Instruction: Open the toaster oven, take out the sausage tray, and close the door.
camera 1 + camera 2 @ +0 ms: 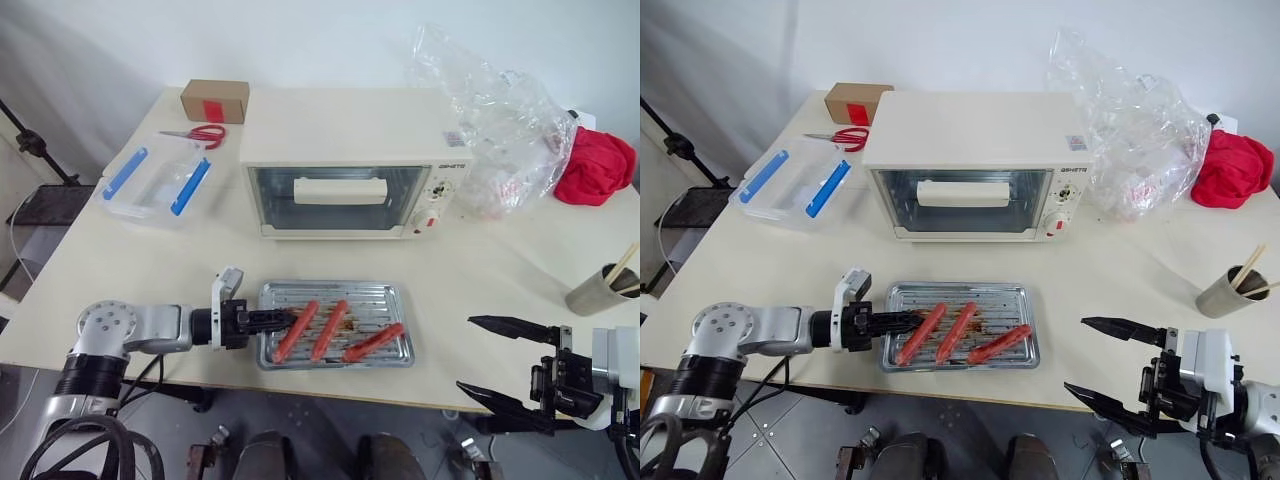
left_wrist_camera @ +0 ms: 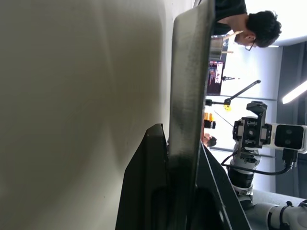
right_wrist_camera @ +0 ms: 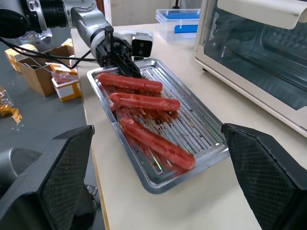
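Wide-open right jaws (image 1: 505, 362) hang apart; left jaws (image 1: 272, 321) clamp sausage tray (image 1: 385, 297) rim.

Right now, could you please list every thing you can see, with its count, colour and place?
toaster oven: one, cream-white, table middle, door shut
sausage tray: one, shiny metal, in front of the oven, near the table's front edge
sausages: three, red-orange, on the tray
clear box: one, blue clips, left of the oven
scissors: one, red handles, behind the box
cardboard box: one, brown, far left corner
plastic bag: one, clear, right of the oven
cloth: one, red, far right
cup: one, grey, holding sticks, right edge
left gripper: black, shut on the tray's left rim
right gripper: black, open, right of the tray
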Tool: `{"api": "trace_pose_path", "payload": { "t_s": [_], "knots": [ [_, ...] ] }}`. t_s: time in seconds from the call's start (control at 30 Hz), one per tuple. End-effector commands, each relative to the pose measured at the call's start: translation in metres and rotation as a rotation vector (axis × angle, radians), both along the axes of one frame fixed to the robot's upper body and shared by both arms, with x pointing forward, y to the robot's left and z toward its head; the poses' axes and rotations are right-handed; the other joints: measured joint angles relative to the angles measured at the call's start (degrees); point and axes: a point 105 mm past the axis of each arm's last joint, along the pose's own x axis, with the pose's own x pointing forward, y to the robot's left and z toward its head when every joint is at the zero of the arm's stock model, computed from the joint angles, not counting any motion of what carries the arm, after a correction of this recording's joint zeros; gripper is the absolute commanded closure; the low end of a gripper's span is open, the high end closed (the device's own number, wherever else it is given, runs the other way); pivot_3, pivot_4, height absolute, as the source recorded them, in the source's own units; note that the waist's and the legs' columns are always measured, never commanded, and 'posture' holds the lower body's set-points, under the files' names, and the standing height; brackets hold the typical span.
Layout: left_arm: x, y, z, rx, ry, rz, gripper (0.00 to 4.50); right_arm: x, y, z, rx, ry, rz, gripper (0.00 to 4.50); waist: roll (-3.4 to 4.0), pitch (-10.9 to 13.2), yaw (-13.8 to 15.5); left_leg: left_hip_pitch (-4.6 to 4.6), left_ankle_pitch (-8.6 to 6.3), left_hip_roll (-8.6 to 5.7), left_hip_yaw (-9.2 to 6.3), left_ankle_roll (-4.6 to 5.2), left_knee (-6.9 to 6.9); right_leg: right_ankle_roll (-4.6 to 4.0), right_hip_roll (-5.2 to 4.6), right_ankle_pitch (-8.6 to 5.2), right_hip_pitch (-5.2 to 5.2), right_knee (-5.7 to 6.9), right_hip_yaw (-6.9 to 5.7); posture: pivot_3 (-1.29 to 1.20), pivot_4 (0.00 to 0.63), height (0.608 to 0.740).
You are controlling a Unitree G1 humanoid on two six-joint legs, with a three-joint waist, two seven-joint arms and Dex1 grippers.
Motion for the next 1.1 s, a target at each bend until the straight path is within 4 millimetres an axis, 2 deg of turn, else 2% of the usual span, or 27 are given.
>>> {"api": "trace_pose_path", "payload": {
  "t_s": [0.03, 0.13, 0.23, 0.27, 0.33, 0.63, 0.7, 0.77, 0.87, 0.97, 1.0, 1.1],
  "knots": [
    [0.003, -0.011, -0.018, 0.035, 0.049, -0.006, 4.50, 0.000, 0.001, 0.007, -0.005, -0.027, 0.002, 0.05, 0.10, -0.1, 0.4, 0.01, 0.03, -0.02, 0.00, 0.05, 0.00, 0.14, -0.12, 0.07, 0.04, -0.04, -0.03, 0.00, 0.150, 0.740],
    [0.009, -0.017, -0.023, 0.075, 0.036, -0.002, 4.50, 0.001, 0.002, 0.008, -0.004, -0.026, 0.007, 0.05, 0.17, -0.1, 1.0, 0.04, 0.11, -0.16, -0.02, 0.20, 0.00, 0.42, -0.33, 0.23, 0.19, -0.17, -0.07, 0.00, 0.150, 0.740],
    [0.014, -0.026, -0.017, 0.074, 0.001, -0.020, 4.50, 0.002, 0.002, 0.008, -0.007, -0.020, 0.013, 0.05, 0.30, -0.2, 1.2, 0.09, 0.16, -0.32, -0.23, 0.35, -0.03, 0.55, -0.49, 0.44, 0.53, -0.54, -0.24, 0.00, 0.150, 0.740],
    [0.016, -0.027, -0.013, 0.073, -0.018, -0.017, 3.87, 0.003, 0.002, 0.008, -0.007, -0.020, 0.015, 0.00, 0.30, -0.2, 1.2, 0.10, 0.18, -0.34, -0.28, 0.39, -0.07, 0.51, -0.52, 0.57, 0.62, -0.71, -0.30, 0.00, 0.150, 0.740],
    [0.018, -0.026, -0.009, 0.073, -0.039, -0.014, 3.46, 0.003, 0.002, 0.008, -0.006, -0.018, 0.015, 0.00, 0.29, -0.2, 1.2, 0.04, 0.18, -0.41, -0.28, 0.43, -0.08, 0.48, -0.61, 0.67, 0.63, -0.80, -0.30, 0.00, 0.150, 0.740],
    [0.023, -0.016, 0.010, 0.116, -0.265, 0.002, 0.72, 0.004, 0.006, 0.010, 0.001, -0.009, 0.031, 0.00, 0.07, 0.0, 0.6, -0.07, 0.16, -0.77, -0.23, 0.50, -0.37, 0.51, -0.74, 0.70, 0.55, -1.04, -0.38, 0.00, 0.150, 0.740],
    [0.023, -0.009, 0.019, 0.123, -0.378, -0.005, 0.08, 0.005, 0.006, 0.009, -0.002, -0.004, 0.034, 0.00, 0.04, 0.0, 0.3, -0.06, 0.17, -0.77, -0.22, 0.49, -0.41, 0.51, -0.72, 0.70, 0.54, -1.04, -0.45, 0.00, 0.150, 0.740],
    [0.024, 0.001, 0.029, 0.131, -0.492, -0.005, 0.01, 0.005, 0.006, 0.009, -0.005, -0.001, 0.035, 0.00, -0.03, 0.0, -0.4, -0.05, 0.20, -0.73, -0.22, 0.44, -0.47, 0.51, -0.70, 0.70, 0.51, -1.04, -0.50, 0.00, 0.150, 0.740],
    [0.027, 0.025, 0.051, 0.144, -0.821, 0.000, 0.01, 0.007, 0.003, 0.010, -0.003, 0.000, 0.027, 0.00, -0.06, 0.0, -0.8, -0.04, 0.32, -0.74, -0.14, 0.37, -0.85, 0.51, -0.68, 0.70, 0.35, -1.10, -0.48, 0.00, 0.150, 0.740],
    [0.015, 0.056, 0.052, 0.245, -0.986, -0.081, 0.01, 0.010, -0.010, 0.010, -0.005, 0.021, 0.001, 0.00, -0.09, 0.1, -1.0, -0.19, 0.33, -0.61, 0.09, 0.31, -1.00, 0.48, -0.58, 0.68, -0.05, -1.08, -0.45, 0.00, 0.150, 0.740],
    [0.012, 0.070, 0.051, 0.321, -1.091, -0.122, 0.01, 0.012, -0.015, 0.010, -0.011, 0.021, -0.012, 0.00, -0.09, 0.1, -1.1, -0.27, 0.32, -0.57, 0.14, 0.30, -1.01, 0.48, -0.54, 0.68, -0.17, -1.06, -0.47, 0.00, 0.150, 0.740],
    [0.007, 0.094, 0.052, 0.431, -1.276, -0.171, 0.01, 0.013, -0.023, 0.011, -0.019, 0.025, -0.027, 0.00, -0.07, 0.1, -0.9, -0.28, 0.28, -0.49, 0.26, 0.32, -1.04, 0.43, -0.51, 0.65, -0.30, -1.07, -0.62, 0.00, 0.150, 0.740]
  ]
}}
